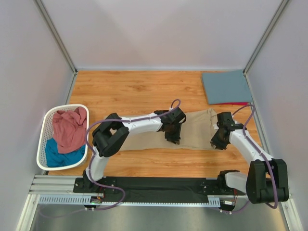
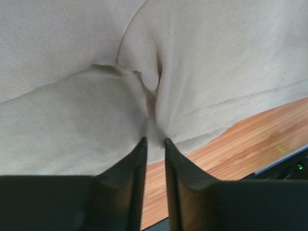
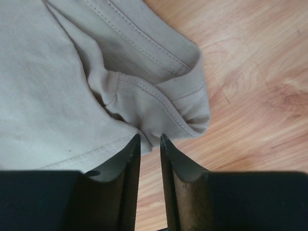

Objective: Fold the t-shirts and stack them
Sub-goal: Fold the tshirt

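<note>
Fabric of the tan t-shirt [image 1: 197, 128] is running sideways ahead of left gripper [image 2: 154, 140] and right gripper [image 3: 149, 138], both parted at its near hem.

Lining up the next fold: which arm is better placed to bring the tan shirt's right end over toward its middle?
Right. The right gripper is parted over the tan t-shirt at its right near corner, so it probably only needs to grip, lift and sweep left. The left gripper is parted over the near hem mid-shirt.

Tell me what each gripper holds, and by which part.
Neither holds anything; both are parted at the tan t-shirt: the left gripper by a bunched fold on its near edge, the right gripper by a stitched hem at its right-end near corner.
</note>
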`<state>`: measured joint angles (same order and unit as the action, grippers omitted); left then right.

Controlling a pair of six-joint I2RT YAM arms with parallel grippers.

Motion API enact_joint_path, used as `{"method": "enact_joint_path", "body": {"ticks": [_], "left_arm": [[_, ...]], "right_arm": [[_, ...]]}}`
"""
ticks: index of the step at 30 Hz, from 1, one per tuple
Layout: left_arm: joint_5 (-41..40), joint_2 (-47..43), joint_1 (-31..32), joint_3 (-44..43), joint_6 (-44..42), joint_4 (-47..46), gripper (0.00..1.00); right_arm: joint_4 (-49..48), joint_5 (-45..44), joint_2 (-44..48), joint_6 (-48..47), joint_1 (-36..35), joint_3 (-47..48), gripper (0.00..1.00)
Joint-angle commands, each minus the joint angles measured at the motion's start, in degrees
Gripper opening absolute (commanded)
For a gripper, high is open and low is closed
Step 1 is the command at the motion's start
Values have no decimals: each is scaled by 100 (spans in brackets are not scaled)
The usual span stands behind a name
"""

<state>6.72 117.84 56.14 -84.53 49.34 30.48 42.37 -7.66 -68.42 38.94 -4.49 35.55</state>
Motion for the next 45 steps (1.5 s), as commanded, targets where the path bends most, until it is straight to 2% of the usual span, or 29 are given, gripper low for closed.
{"method": "enact_joint_path", "body": {"ticks": [1, 5, 9, 13, 17, 24, 31, 37, 40, 45], "left_arm": [[-57, -208, 29, -283, -100, 459, 31], [-57, -682, -50, -554, -336, 660, 40], [-249, -929, -427, -547, -627, 968, 41], [-259, -1210, -1199, 67, -750, 811, 42], [-399, -1255, -1781, 769, -812, 837, 43], [-663, -1106, -2309, 1343, -803, 1056, 44], [-1234, -1333, -2380, 1430, -716, 1548, 45], [-1401, -2500, -2380, 1764, -777, 1812, 46], [-1437, -2905, -2318, 1835, -952, 1900, 46], [-1542, -3206, -2116, 2212, -918, 1953, 47]], "right_arm": [[438, -253, 171, 123, -34, 434, 28], [562, -315, 347, 237, -34, 1014, 32], [-366, 89, -11, 290, -61, 1217, 30], [-1063, 89, -723, 360, -78, 1332, 30], [-1310, -165, -1680, 430, -69, 1472, 29], [-1810, -613, -1929, 238, -61, 1156, 29], [-1943, -236, -2175, -167, -139, 1524, 32], [-1917, -139, -2447, -88, -403, 1894, 34], [-1873, -52, -2929, -114, -447, 2192, 35], [-1750, 124, -3545, -395, -526, 2869, 35]]}}
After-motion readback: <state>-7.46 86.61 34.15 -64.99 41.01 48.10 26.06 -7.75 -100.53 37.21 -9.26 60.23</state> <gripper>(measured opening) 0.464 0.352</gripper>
